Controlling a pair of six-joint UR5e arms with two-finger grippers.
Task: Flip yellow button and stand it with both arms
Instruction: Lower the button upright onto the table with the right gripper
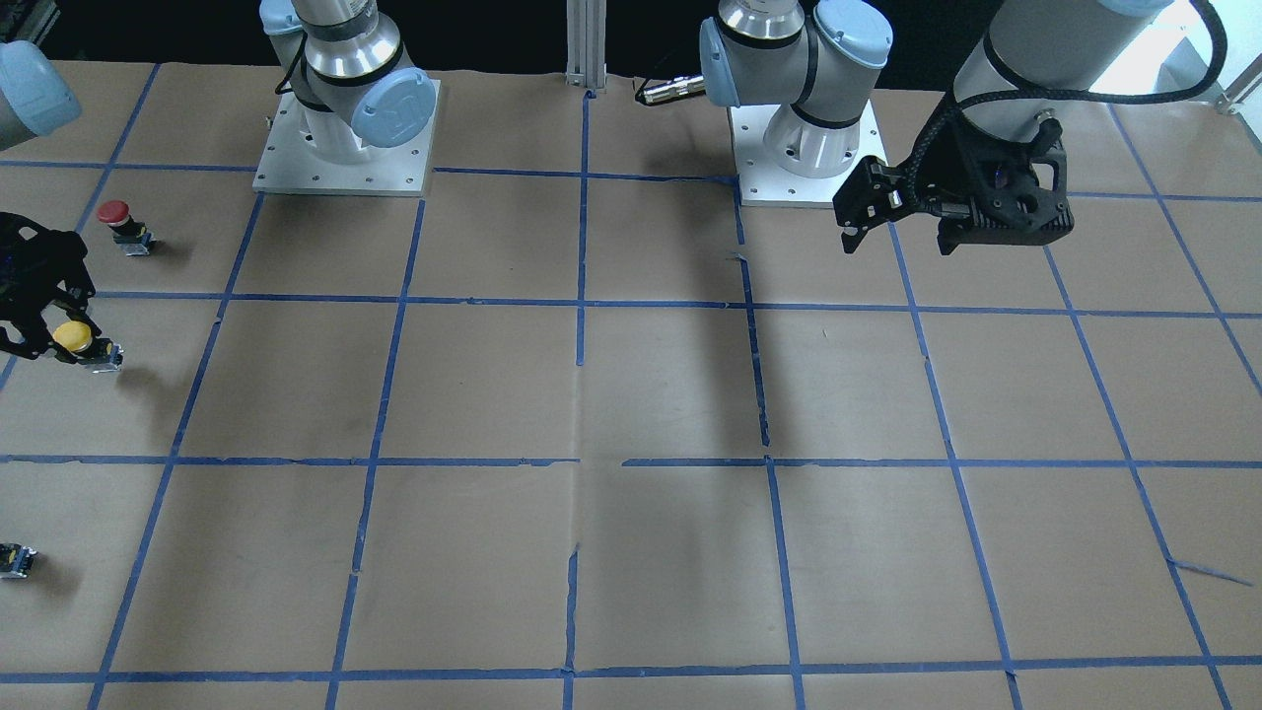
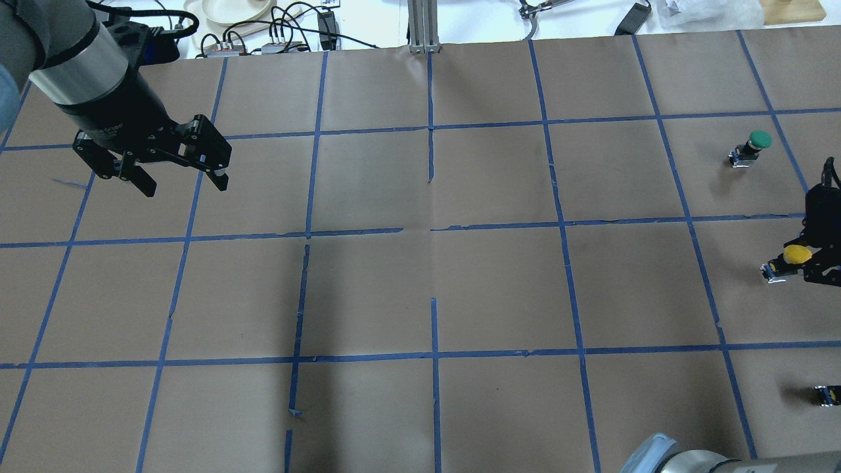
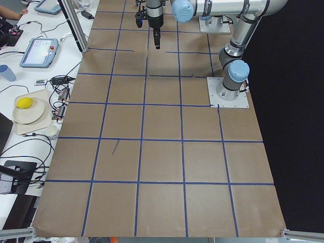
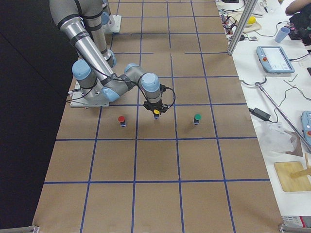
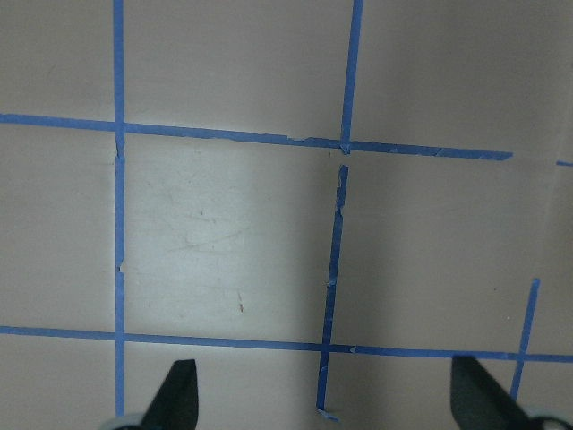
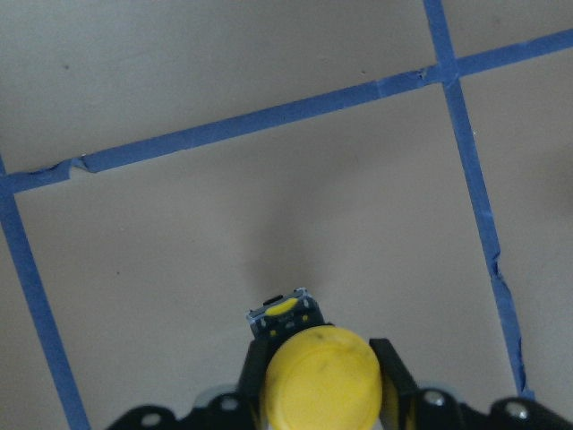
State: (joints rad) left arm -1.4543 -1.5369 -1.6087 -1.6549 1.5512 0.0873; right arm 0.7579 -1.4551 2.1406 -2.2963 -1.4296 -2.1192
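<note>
The yellow button (image 1: 75, 336) is at the table's end on my right, between a red and a green one. It has a round yellow cap on a black-grey body, cap uppermost in the exterior right view (image 4: 156, 112). My right gripper (image 1: 61, 340) is down over it. In the right wrist view its fingers (image 6: 390, 365) close on the body just under the yellow cap (image 6: 318, 381). I cannot tell whether the button rests on the paper. It also shows in the overhead view (image 2: 796, 253). My left gripper (image 2: 177, 179) is open and empty, high above the far left squares (image 5: 327, 399).
A red button (image 1: 116, 217) stands nearer the robot's base and a green button (image 2: 757, 140) farther out, each about one square from the yellow one. Brown paper with a blue tape grid covers the table. Cables, plates and tablets lie beyond the far edge.
</note>
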